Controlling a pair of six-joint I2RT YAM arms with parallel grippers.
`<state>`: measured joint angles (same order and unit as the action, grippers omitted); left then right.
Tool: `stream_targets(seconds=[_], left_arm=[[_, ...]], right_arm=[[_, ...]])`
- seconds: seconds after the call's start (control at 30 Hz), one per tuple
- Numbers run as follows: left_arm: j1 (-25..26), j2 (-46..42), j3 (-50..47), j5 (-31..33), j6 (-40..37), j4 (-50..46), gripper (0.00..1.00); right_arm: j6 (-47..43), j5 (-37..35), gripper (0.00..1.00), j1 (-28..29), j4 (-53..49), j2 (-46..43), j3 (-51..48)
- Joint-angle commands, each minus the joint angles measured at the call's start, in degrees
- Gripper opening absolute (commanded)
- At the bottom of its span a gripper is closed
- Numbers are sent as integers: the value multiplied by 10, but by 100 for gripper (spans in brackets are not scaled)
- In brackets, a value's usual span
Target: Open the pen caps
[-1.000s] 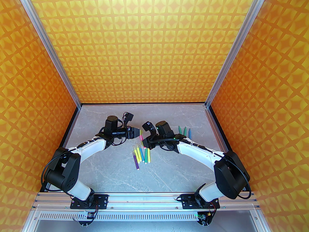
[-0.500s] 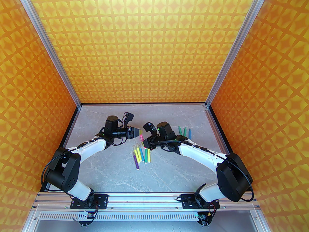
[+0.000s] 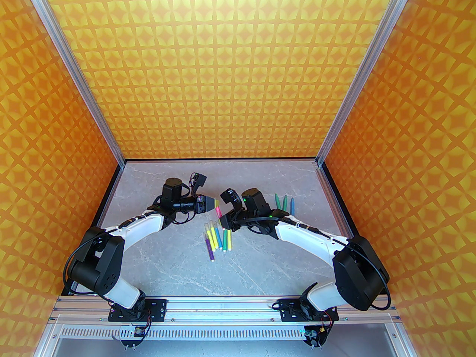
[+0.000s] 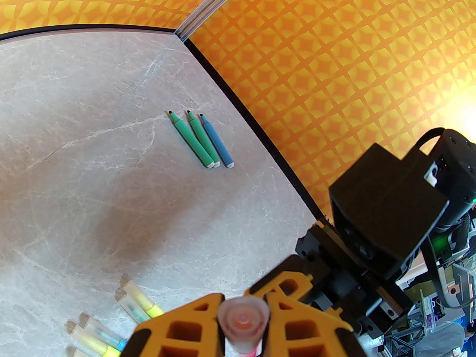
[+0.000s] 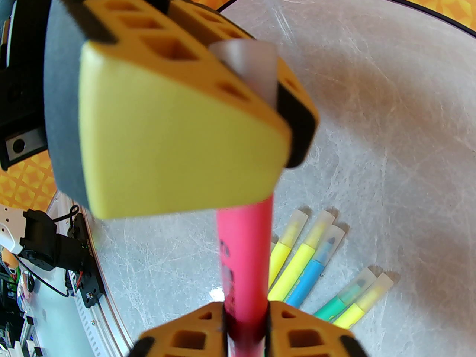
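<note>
Pen in mid-air: the left arm's yellow two-finger gripper [image 4: 243, 325] pinches the translucent, colourless plastic cap [image 5: 253, 65] of a slim pink-red marker [image 5: 245, 251], while the right gripper [image 5: 245, 335] clamps its barrel, both above the grey marbled table [image 3: 260, 266]. The cap appears not yet off, so a clean job calls for a straight pull along the pen's axis, grips firm and no bending, clear of the capped yellow, blue, green and purple markers [image 3: 217, 238] lying just below; three uncapped green and blue pens [image 4: 200, 140] lie well apart to the right
</note>
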<state>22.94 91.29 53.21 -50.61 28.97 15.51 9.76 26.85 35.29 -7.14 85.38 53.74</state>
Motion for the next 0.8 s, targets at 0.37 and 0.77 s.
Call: stream_targets(seconds=[0.37,0.77], left_arm=[[4,-3,11,-27,19,27,4],[2,-18,16,-14,16,24,0]], right_arm=[[13,1,24,5,71,35,15],[6,7,0,5,67,12,-32]])
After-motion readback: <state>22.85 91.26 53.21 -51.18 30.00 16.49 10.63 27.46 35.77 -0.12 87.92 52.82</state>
